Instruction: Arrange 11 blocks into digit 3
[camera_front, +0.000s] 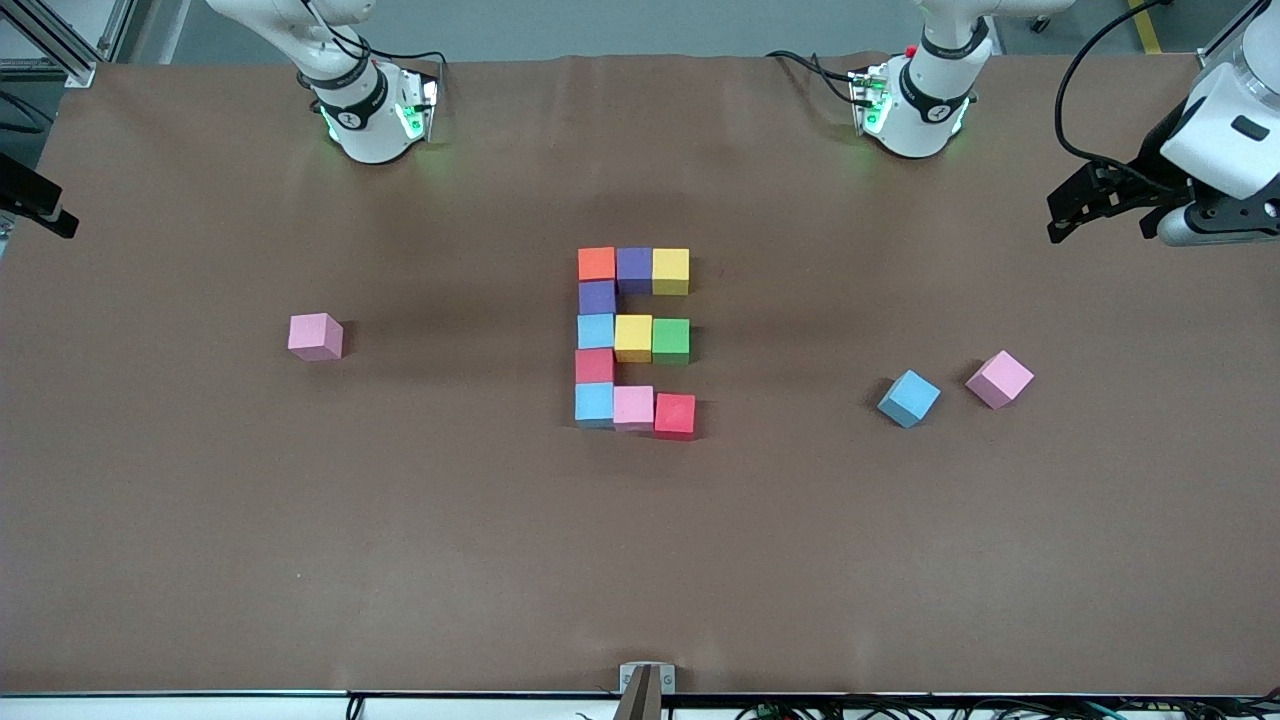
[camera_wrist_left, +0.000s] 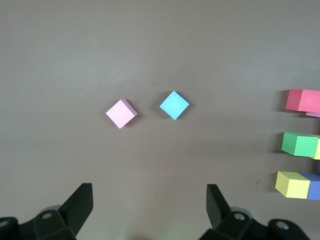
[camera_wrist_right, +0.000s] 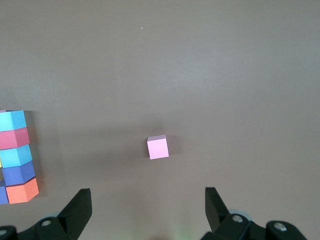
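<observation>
Eleven touching blocks form the digit 3 (camera_front: 632, 338) at the table's middle, seen like an "E": orange (camera_front: 596, 263), purple and yellow on the bar farthest from the camera, light blue, yellow and green (camera_front: 670, 340) in the middle, light blue, pink and red (camera_front: 674, 413) nearest. Single purple and red cubes join the bars. My left gripper (camera_wrist_left: 150, 192) is open and empty, high over the left arm's end of the table (camera_front: 1062, 212). My right gripper (camera_wrist_right: 147, 195) is open and empty, high over the right arm's end.
A loose pink block (camera_front: 315, 336) lies toward the right arm's end; it also shows in the right wrist view (camera_wrist_right: 158, 147). A loose light blue block (camera_front: 909, 398) and a pink block (camera_front: 999, 379) lie toward the left arm's end.
</observation>
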